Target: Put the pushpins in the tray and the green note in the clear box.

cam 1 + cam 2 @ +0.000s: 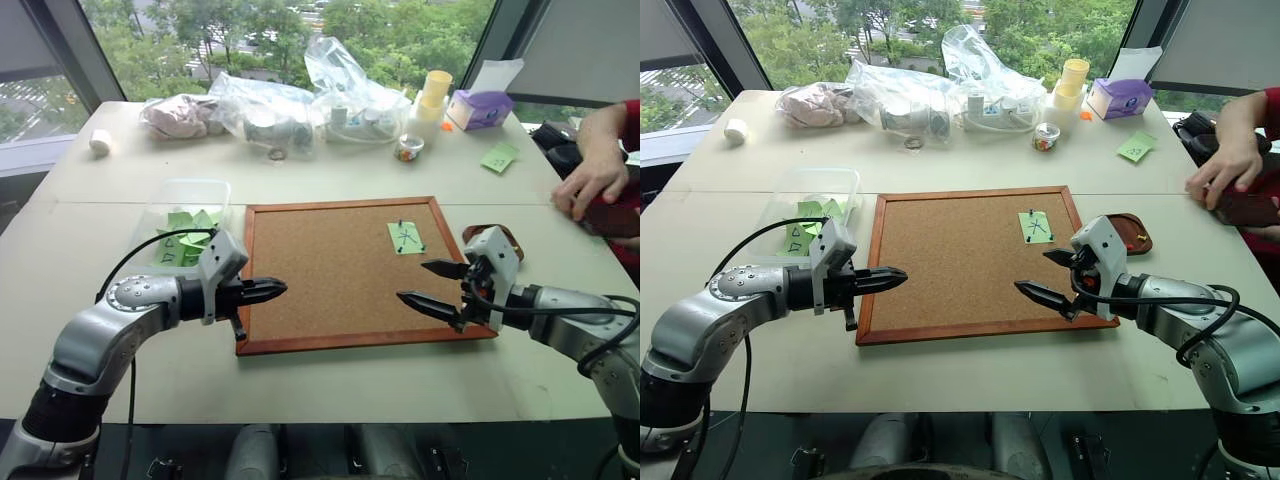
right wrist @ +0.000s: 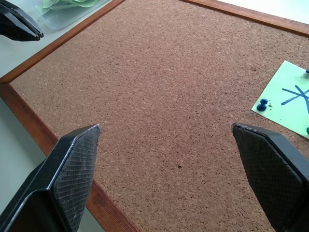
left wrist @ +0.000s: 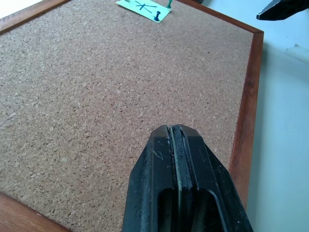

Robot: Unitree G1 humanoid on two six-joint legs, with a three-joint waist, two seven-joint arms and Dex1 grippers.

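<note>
The green note (image 1: pixel 405 237) with a blue cross scribble is pinned to the cork board (image 1: pixel 330 275) near its far right corner. Small dark pushpins (image 2: pixel 262 104) hold its corners. The dark reddish tray (image 1: pixel 1132 228) sits just off the board's right edge, behind my right gripper. The clear box (image 1: pixel 185 215) stands left of the board with several green papers inside. My left gripper (image 1: pixel 275 289) is shut and empty over the board's near left edge. My right gripper (image 1: pixel 412 282) hovers open over the near right part of the board, short of the note.
Clear plastic bags (image 1: pixel 300 100), cups (image 1: pixel 432 95), a purple tissue box (image 1: pixel 480 108) and a second green note (image 1: pixel 499 157) lie at the table's far side. A person's hand (image 1: pixel 590 180) rests at the right edge.
</note>
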